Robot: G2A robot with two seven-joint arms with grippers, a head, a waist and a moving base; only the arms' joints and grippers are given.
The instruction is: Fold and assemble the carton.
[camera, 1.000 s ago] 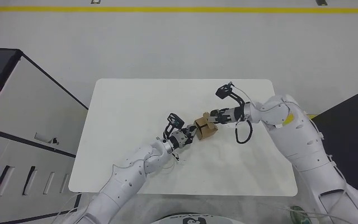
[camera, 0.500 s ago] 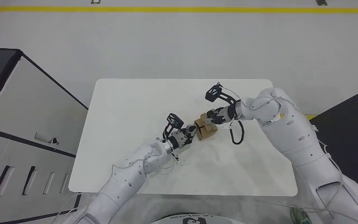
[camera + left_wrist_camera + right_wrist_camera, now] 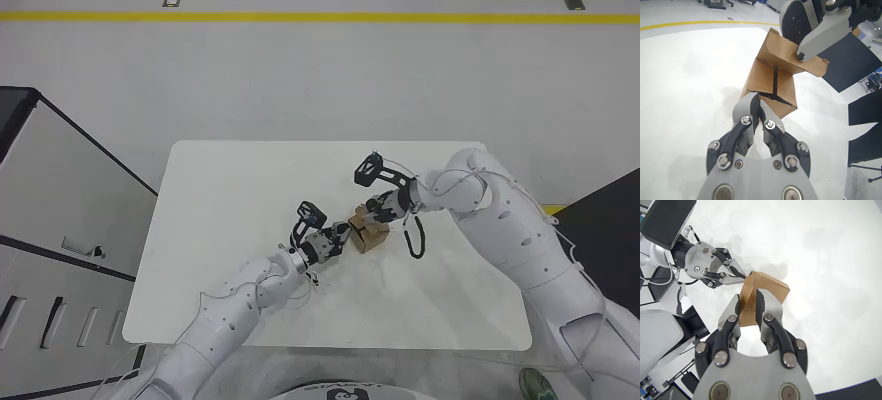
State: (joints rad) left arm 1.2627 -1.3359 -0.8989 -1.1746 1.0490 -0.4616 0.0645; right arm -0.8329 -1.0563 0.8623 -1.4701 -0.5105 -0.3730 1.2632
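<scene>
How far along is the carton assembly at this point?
Done: the carton stands as a box on the table, its two inner flaps folded across the end. In hand: the left gripper pinches one corner edge while the right gripper is at the lid flap. Remaining: that lid flap is open and untucked.

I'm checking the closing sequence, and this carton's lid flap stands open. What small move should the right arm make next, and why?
Probably press the right gripper down so the lid flap folds over the end of the carton. The two inner flaps already lie folded in, the lid stands above them, and the left gripper is shut on a corner there, steadying it.
</scene>
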